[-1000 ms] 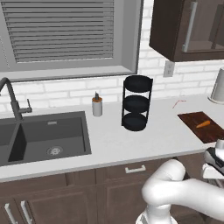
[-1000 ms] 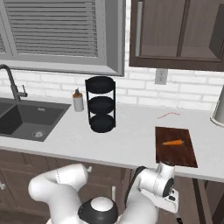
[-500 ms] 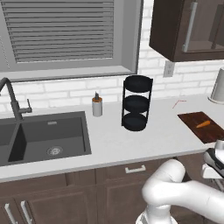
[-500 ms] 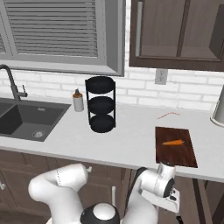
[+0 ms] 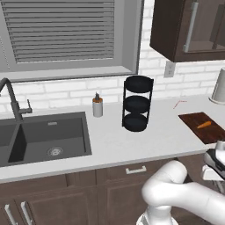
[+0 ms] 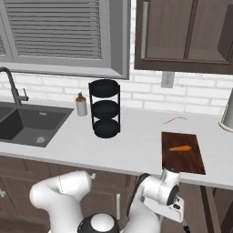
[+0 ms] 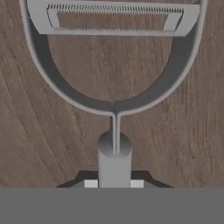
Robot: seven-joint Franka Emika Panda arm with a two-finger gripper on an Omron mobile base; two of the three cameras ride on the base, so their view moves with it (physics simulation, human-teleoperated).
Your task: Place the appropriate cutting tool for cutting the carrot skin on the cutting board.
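Peeler (image 7: 114, 65): a grey Y-shaped one, clamped by its handle between the gripper (image 7: 113, 183) fingers, held low in front of dark wood below the counter edge. It has yet to reach the cutting board (image 6: 183, 151), which sits at 3 o'clock on the counter and carries only the carrot (image 6: 180, 148). Against the earlier frames, nothing on the counter has moved and the arm's pose has shifted only slightly.

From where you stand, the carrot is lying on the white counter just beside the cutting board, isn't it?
Not quite: the carrot lies on the cutting board itself, near its middle, not on the counter beside it. The right base view shows this plainly.
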